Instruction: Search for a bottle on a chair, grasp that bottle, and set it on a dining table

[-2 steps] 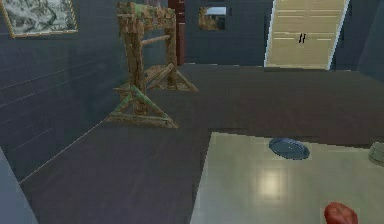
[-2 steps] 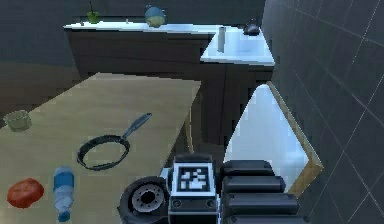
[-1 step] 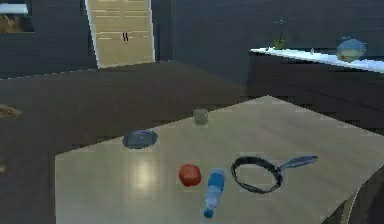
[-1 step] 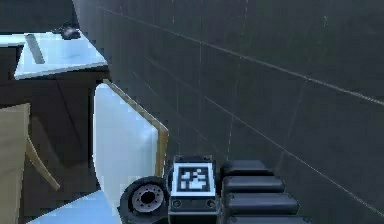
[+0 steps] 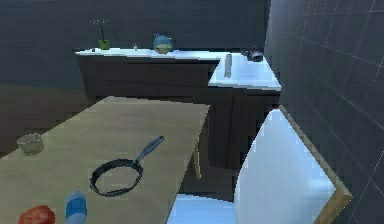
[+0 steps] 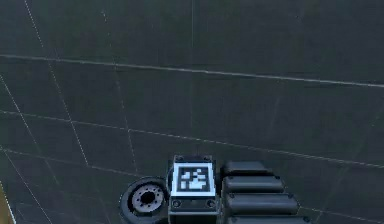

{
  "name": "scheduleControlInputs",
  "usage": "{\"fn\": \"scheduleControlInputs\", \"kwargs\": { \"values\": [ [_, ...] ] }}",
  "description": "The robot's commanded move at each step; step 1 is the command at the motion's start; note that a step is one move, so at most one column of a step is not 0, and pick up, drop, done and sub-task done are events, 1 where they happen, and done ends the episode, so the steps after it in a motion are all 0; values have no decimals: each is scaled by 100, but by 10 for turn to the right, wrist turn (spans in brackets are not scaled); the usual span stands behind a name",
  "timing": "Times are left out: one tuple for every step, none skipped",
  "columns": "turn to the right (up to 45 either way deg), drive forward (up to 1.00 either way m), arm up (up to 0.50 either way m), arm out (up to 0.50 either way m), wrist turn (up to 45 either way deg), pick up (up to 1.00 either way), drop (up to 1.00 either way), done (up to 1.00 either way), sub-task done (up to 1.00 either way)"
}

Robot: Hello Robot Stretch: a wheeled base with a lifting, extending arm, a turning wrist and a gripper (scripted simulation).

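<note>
Wooden table (image 5: 120,122) edge runs close beside the white chair (image 5: 282,175).

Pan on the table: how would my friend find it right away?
Look for the big wooden table. On its near end lies the pan, between a glass and a white chair. It alone is black and round with a long handle.
</note>
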Motion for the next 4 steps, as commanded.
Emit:
{"fn": "scheduleControlInputs", "kwargs": {
  "values": [
    [120,0,0,0,0,0,0,0,0],
    [0,15,0,0,0,0,0,0,0],
    [-450,0,0,0,0,0,0,0,0],
    [-450,0,0,0,0,0,0,0,0]
  ]
}}
